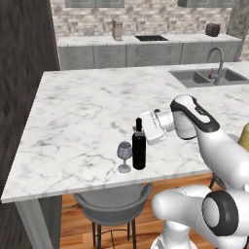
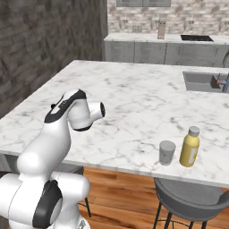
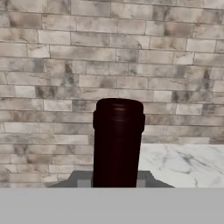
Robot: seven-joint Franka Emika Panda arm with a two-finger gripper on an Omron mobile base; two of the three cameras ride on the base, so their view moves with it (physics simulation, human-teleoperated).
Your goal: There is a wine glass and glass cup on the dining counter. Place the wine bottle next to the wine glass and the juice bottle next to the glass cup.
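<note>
**Black wine bottle held upright beside the stemmed glass on the marble tabletop**

Left base view: The white arm rises from the lower right and reaches toward 9 o'clock. Its tool [image 1: 139, 128] is pressed against the neck of the wine bottle [image 1: 139, 151], pinching it. The bottle stands upright near the front edge of the dining counter tabletop [image 1: 87, 104], a white slab with grey veins. The wine glass [image 1: 124, 155] stands just beside the bottle at its 9 o'clock, upright, shorter than the bottle. Whether the two touch cannot be told. A grey stool [image 1: 113, 204] sits under the tabletop edge at 6 o'clock from the glass. A sink [image 1: 209, 77] with a curved tap [image 1: 217, 61] is set into the tabletop at 1 o'clock. A sliver of yellow shows at the right edge behind the arm.

Right base view: The arm rises from the lower left, and its wrist hides the tool. The glass cup [image 2: 167, 152] stands upright near the front edge of the tabletop, at 4 o'clock from the picture's centre. The juice bottle [image 2: 189, 147] stands upright just beside the cup at its 3 o'clock, with a small gap between them. Another grey stool [image 2: 192, 197] stands below them. The sink corner shows at 2 o'clock.

Hand view: The dark neck and lip of the wine bottle fill the centre, rising between the fingertips [image 3: 82, 180] at the bottom. A brick wall [image 3: 52, 65] lies behind, and a patch of marble tabletop shows at 4 o'clock.
</note>
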